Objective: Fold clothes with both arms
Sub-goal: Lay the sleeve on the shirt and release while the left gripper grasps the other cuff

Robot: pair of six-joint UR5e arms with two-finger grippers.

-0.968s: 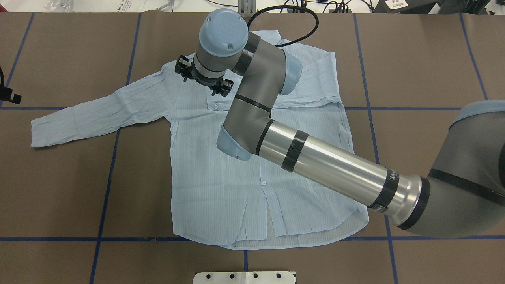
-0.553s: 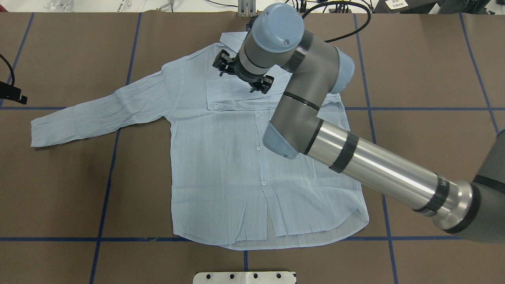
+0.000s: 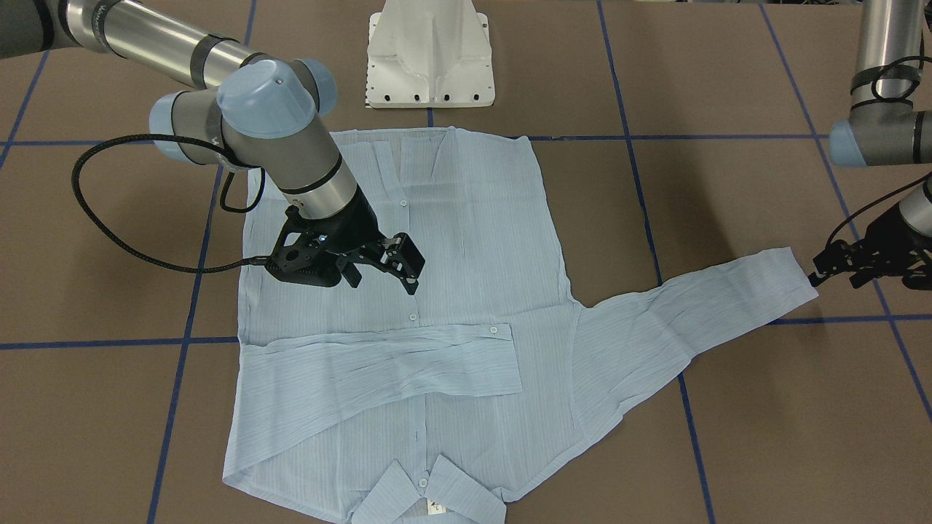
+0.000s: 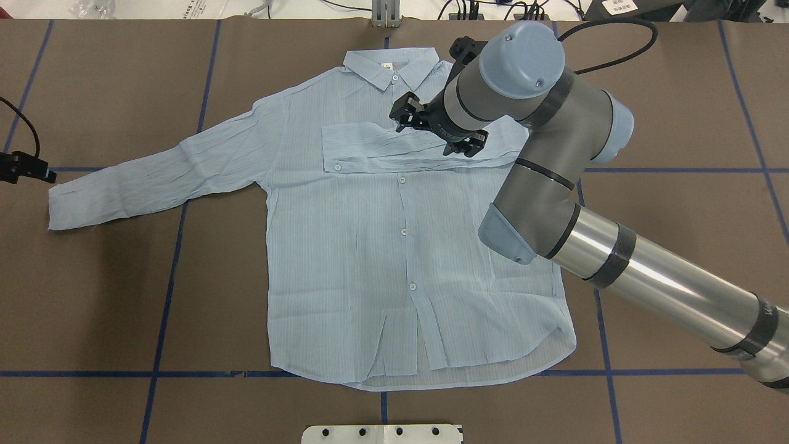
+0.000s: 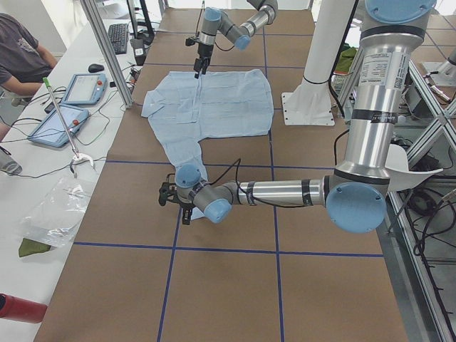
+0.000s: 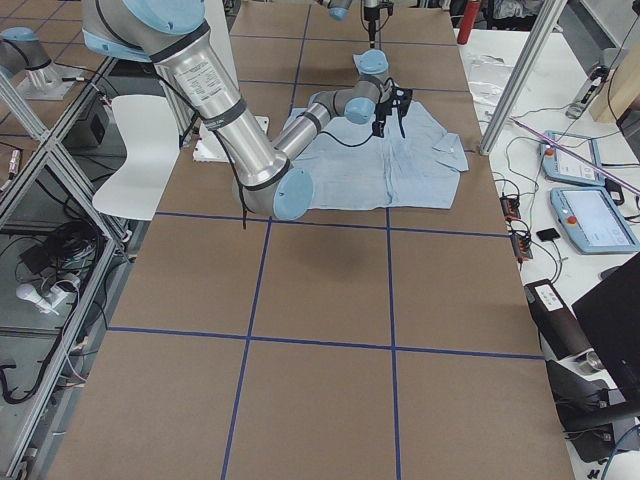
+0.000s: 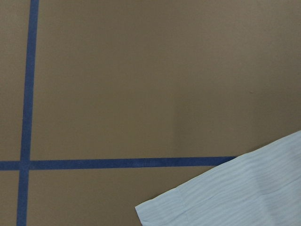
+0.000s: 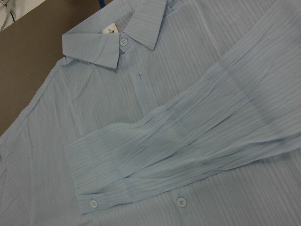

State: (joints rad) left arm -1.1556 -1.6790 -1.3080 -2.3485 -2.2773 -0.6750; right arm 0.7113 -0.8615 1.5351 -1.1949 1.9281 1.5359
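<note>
The pale-blue shirt point(image 4: 345, 246) lies flat and buttoned on the brown table, collar point(image 4: 391, 65) at the far side. One sleeve point(image 4: 382, 151) is folded across the chest, its cuff button showing in the right wrist view point(image 8: 94, 203). The other sleeve point(image 4: 154, 179) stretches out sideways. My right gripper point(image 4: 437, 131) hangs open and empty well above the folded sleeve, also visible from the front point(image 3: 378, 266). My left gripper point(image 3: 863, 271) sits low beside the outstretched cuff point(image 7: 235, 197), looks open, and holds nothing.
The white pedestal base point(image 3: 429, 58) stands at the robot's side of the table, just past the shirt hem. A black cable point(image 3: 109, 218) loops off the right wrist. Blue tape lines point(image 4: 160, 277) grid the table. A person point(image 5: 21, 57) sits at a side bench with tablets.
The right arm has swung from over the shirt's shoulder across the chest toward its own side, uncovering the collar. The left gripper has edged in toward the outstretched cuff.
</note>
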